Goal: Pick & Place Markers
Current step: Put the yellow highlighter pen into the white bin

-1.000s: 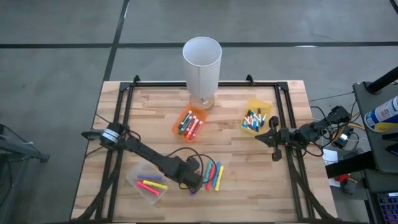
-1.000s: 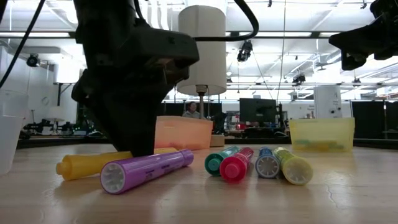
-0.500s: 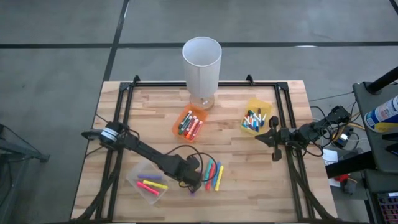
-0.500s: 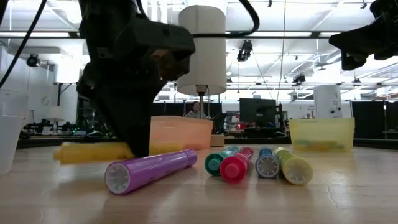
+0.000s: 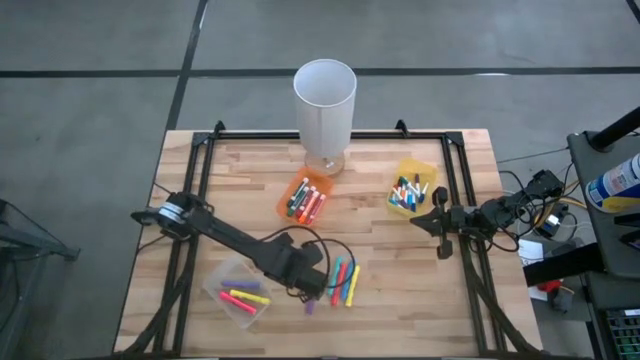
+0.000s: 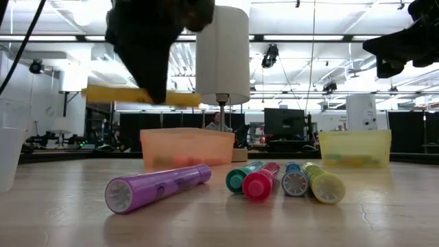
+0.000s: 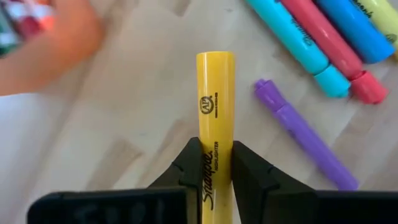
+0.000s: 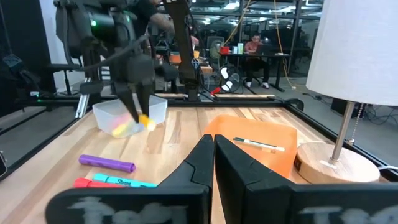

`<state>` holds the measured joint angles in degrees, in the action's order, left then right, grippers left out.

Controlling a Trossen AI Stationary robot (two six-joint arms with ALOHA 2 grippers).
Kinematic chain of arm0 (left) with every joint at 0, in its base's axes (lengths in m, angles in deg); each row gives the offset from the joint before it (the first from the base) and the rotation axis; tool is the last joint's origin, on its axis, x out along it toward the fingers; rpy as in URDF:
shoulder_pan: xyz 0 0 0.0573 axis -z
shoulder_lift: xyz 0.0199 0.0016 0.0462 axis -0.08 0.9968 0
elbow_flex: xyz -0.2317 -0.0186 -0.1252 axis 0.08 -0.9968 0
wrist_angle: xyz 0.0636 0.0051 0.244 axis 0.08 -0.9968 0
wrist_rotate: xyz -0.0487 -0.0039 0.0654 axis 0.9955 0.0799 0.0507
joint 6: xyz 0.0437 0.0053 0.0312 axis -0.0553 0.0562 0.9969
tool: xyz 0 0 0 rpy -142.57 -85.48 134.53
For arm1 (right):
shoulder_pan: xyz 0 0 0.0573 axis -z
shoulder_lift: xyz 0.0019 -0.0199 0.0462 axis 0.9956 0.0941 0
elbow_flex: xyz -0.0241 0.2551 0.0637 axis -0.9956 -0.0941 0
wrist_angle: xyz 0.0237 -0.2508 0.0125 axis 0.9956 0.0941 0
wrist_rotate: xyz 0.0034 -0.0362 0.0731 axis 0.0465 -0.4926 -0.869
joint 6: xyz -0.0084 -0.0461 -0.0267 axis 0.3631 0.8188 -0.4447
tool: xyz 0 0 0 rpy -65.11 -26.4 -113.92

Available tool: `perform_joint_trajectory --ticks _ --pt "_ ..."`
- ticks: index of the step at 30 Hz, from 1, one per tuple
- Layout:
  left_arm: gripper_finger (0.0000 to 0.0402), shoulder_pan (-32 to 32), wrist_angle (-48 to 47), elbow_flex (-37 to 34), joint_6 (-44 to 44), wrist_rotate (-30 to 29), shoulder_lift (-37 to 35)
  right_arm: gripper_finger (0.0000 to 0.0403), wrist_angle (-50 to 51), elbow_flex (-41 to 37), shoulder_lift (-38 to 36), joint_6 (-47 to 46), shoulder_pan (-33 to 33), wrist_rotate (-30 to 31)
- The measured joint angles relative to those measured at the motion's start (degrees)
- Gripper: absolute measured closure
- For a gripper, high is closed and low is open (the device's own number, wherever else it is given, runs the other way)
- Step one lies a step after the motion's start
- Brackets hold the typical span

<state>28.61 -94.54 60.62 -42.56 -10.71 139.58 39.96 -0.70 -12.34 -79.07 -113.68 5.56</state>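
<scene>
Wooden planks of the table [image 5: 400,290] carried three small bins and a tall white cylinder [image 5: 325,100]. Above the boards, near the clear bin [image 5: 240,296], the left gripper [image 7: 210,163] was clamped on a yellow marker [image 7: 214,118], which lay level between its fingers and stuck out past them on both sides, clear of the table. Just beside and below it lay a purple marker [image 6: 156,187], then a row of teal, red, blue and yellow-green markers [image 6: 285,181]. Over the right edge, the right gripper [image 8: 213,152] waited with fingers pressed together, empty.
</scene>
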Motion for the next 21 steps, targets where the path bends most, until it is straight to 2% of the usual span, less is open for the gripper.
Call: perform_joint_trajectory --ticks 3,7,12,17,21 --pt "0.0352 0.72 -5.56 2.63 1.63 -0.32 -0.09 0.0394 0.02 0.00 0.00 0.00 -0.01 0.00" --pt "0.0351 3.31 -12.25 3.89 8.24 -0.15 -0.12 0.0394 0.02 0.00 0.00 0.00 -0.02 0.00" --pt "0.0351 6.85 -20.93 3.68 6.80 0.27 -1.81 0.0394 0.00 0.00 0.00 0.00 0.00 0.00" --pt "0.0351 11.01 -22.76 3.42 2.47 0.19 -4.35 0.0394 0.22 0.00 0.02 0.00 -0.02 0.00" --pt "0.0351 14.98 -22.92 3.20 4.63 0.62 -4.63 0.0394 0.44 0.00 0.02 0.00 -0.01 0.00"
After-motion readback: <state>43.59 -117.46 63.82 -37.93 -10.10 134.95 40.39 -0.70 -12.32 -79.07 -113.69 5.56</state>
